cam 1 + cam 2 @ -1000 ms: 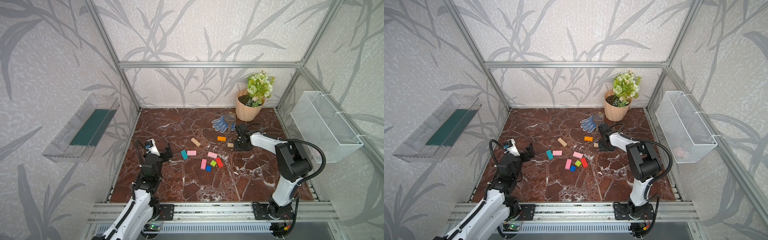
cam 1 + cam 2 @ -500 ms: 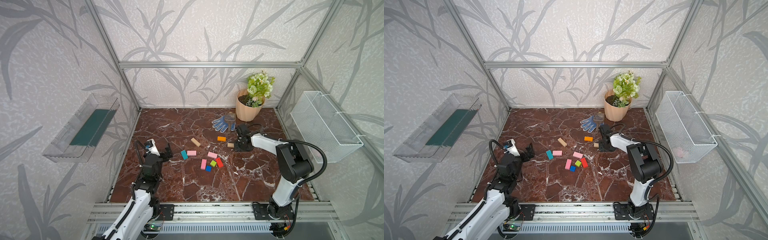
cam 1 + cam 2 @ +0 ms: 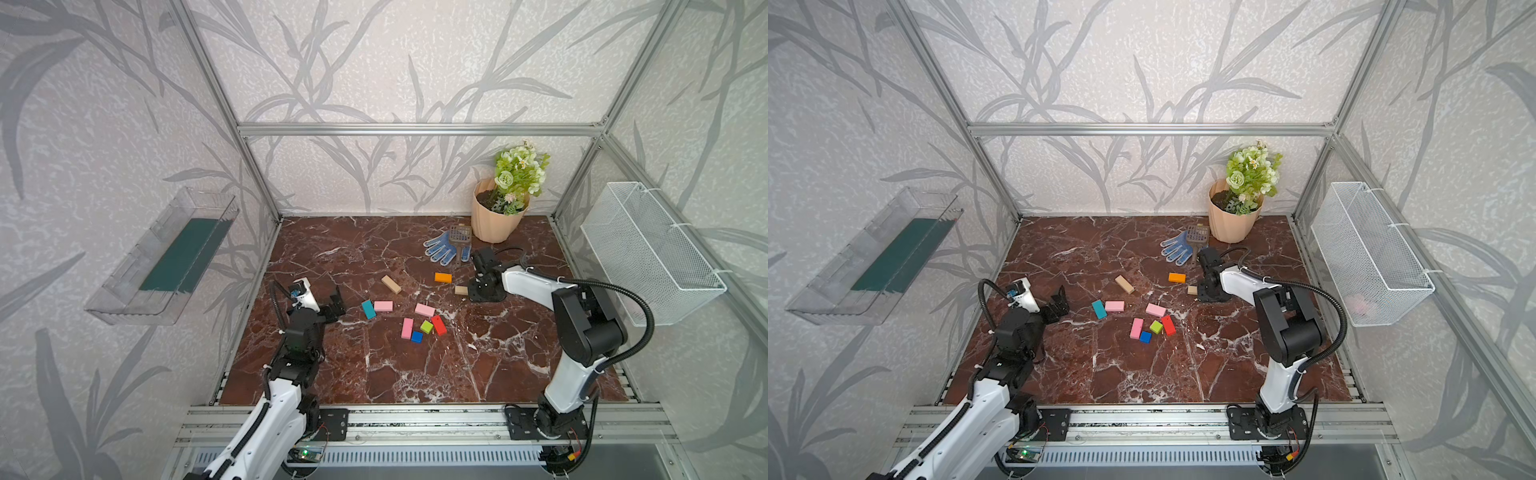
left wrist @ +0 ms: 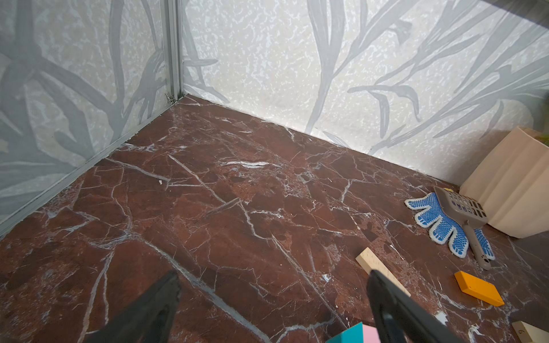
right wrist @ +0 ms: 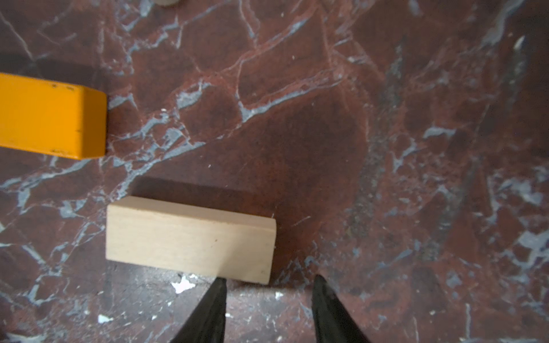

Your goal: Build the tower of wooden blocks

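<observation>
Ten wood blocks (image 3: 407,328) lie flat and scattered on the marble surface (image 3: 374,374). None rests on another, so the tower is not yet begun.

Nearest the front, a pink, a blue, a green and a red block sit close together. A little farther, on the left, the left gripper (image 3: 333,305) hangs above the surface, its jaws wide apart and holding nothing. A teal block (image 3: 368,309) and a pink block (image 3: 383,306) lie side by side just beside it.

Farther back, the right gripper (image 5: 270,280) is low over the surface, its jaws about half apart and empty. A short tan block (image 5: 190,237) lies just ahead of its tips but off to one side. One fingertip (image 5: 218,289) is at the block's long edge, and the other stands past the block's end. An orange block (image 5: 50,115) is near.

I think the danger is here. If the jaws shut or go down now, one finger may land on the tan block or push it away, because the block is not between them.

Behind all this lie a blue glove (image 3: 441,249) and a flowerpot (image 3: 494,224).
</observation>
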